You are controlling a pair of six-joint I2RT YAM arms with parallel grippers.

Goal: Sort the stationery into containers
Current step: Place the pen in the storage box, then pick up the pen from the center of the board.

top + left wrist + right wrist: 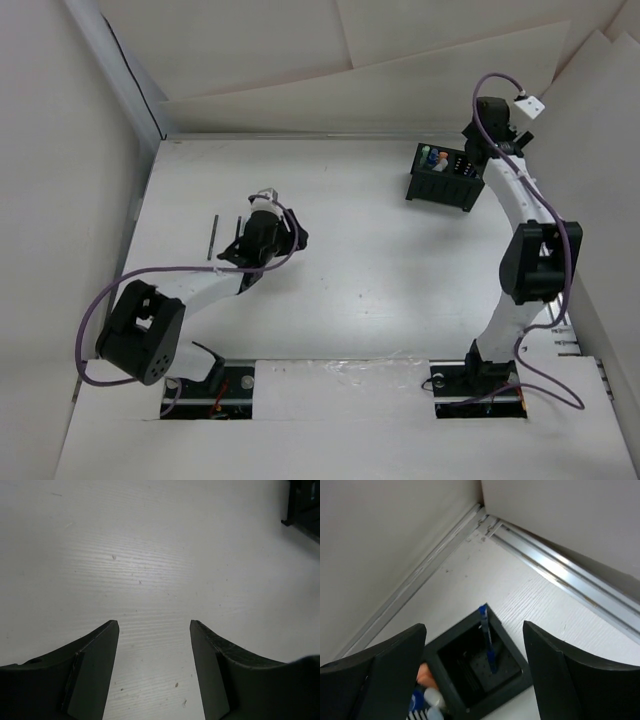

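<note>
Hovering by the far corner, right claw point(474, 626) gapes over the organiser point(440, 190); left claw point(154, 623) open above table point(150, 555).

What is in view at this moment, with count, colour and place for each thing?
table: one, white, under everything.
organiser: one, black, far right of the table.
pen: one, blue, standing tilted in an organiser compartment.
orange piece: one, orange, in the next compartment.
pale pieces: about two, pale blue, beside the orange piece.
sticks: two, dark and thin, lying on the table left of the left gripper.
left gripper: one, black, open over bare table.
right gripper: one, black, open above the organiser.
</note>
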